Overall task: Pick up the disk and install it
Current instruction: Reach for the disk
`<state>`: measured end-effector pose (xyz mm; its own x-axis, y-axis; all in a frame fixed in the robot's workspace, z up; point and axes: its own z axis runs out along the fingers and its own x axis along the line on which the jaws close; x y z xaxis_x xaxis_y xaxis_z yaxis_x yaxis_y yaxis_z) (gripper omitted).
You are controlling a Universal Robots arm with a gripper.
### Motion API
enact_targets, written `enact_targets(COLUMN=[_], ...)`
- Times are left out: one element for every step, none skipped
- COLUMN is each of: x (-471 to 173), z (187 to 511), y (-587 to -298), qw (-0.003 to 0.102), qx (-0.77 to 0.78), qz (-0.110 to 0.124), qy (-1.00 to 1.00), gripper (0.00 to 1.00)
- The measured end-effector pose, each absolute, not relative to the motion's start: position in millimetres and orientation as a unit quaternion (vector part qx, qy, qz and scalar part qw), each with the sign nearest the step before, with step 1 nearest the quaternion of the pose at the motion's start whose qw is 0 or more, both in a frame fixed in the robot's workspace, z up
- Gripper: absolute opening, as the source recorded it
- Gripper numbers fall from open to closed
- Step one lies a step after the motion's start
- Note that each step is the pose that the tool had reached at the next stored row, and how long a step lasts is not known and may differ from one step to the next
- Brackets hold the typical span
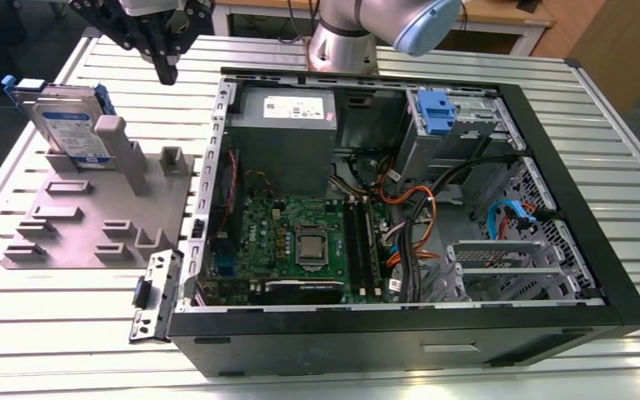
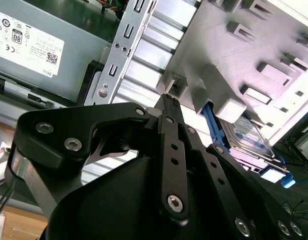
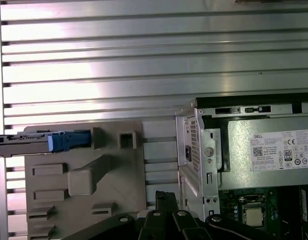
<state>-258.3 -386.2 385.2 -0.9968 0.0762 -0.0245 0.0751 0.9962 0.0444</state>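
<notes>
Gripper pressed together, empty, hovers near the disk (upright in its grey plate); a sound grasp requires spreading squarely over its top edge.

The disk is a flat rectangular silver-grey drive bearing a white-and-blue label, clipped in a bright blue carrier frame whose ends project past both upper corners. It stands on its short edge at the far corner of the grey fixture plate on the exterior view's left, leaning tilted against an upright post, label face outward. In the first wrist view the disk shows edge-on as a thin strip; in the second wrist view its metal face shows behind the posts.
</notes>
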Motion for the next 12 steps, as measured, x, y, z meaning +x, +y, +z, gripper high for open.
enact_targets(x=[-258.7, -259.2, -259.6, -260.0, -260.5, -260.9, -261.4, -262.0, -262.7, -263.3, -263.9, -264.5], z=[385.1, 385.0, 385.1, 385.0, 384.9, 384.9, 384.9, 384.8, 384.8, 384.7, 384.6, 384.5], y=[-386.3, -386.3, -386.2, -386.2, -386.3, -386.3, -386.3, -386.3, -386.3, -386.3, -386.3, -386.2], qw=[0.013, 0.013, 0.013, 0.013, 0.013, 0.013, 0.013, 0.013, 0.013, 0.013, 0.013, 0.013], qx=[0.038, 0.038, 0.038, 0.038, 0.038, 0.038, 0.038, 0.038, 0.038, 0.038, 0.038, 0.038], qz=[0.022, 0.022, 0.022, 0.022, 0.022, 0.022, 0.022, 0.022, 0.022, 0.022, 0.022, 0.022], qy=[0.999, 0.999, 0.999, 0.999, 0.999, 0.999, 0.999, 0.999, 0.999, 0.999, 0.999, 0.999], gripper=[0.11, 0.11, 0.11, 0.11, 0.11, 0.11, 0.11, 0.11, 0.11, 0.11, 0.11, 0.11])
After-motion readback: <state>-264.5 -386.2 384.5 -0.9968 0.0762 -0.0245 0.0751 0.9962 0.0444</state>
